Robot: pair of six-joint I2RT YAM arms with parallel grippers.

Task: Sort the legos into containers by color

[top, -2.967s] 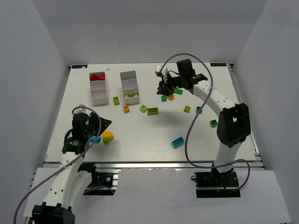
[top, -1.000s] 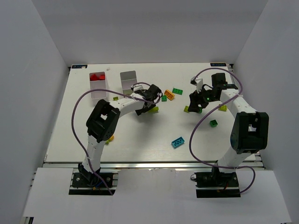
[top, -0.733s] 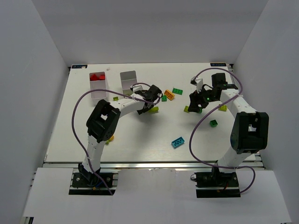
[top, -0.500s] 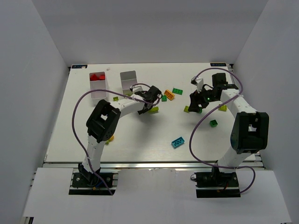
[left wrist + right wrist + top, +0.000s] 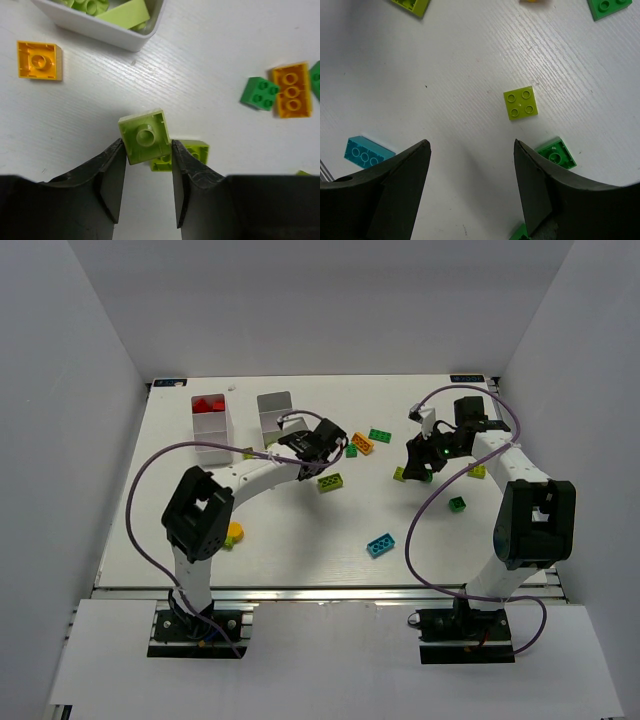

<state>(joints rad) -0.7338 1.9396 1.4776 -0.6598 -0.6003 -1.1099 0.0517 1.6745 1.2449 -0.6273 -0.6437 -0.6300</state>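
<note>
My left gripper (image 5: pixel 146 142) is shut on a small lime brick (image 5: pixel 145 136), held underside up a little above the table. A second lime brick (image 5: pixel 187 152) lies under it. The corner of a white tray (image 5: pixel 95 30) holding lime bricks is just ahead. From above, the left gripper (image 5: pixel 318 452) is beside that tray (image 5: pixel 274 396), with a long lime brick (image 5: pixel 330 482) near it. My right gripper (image 5: pixel 470 145) is open and empty above bare table; a lime brick (image 5: pixel 520 103) and a green brick (image 5: pixel 556 153) lie just ahead. From above, the right gripper (image 5: pixel 418 462) is at the right.
The other tray (image 5: pixel 211 428) holds red bricks (image 5: pixel 208 403) in its far compartment. Orange (image 5: pixel 40 60), green (image 5: pixel 260 93) and long orange (image 5: pixel 291 90) bricks lie near the left gripper. A cyan brick (image 5: pixel 380 544) lies mid-table, a green one (image 5: pixel 457 503) to the right.
My left arm has swung its elbow left and drawn the gripper back toward the tray with the small lime brick in it. The long lime brick now lies uncovered. The right arm has moved to the right and lower down.
</note>
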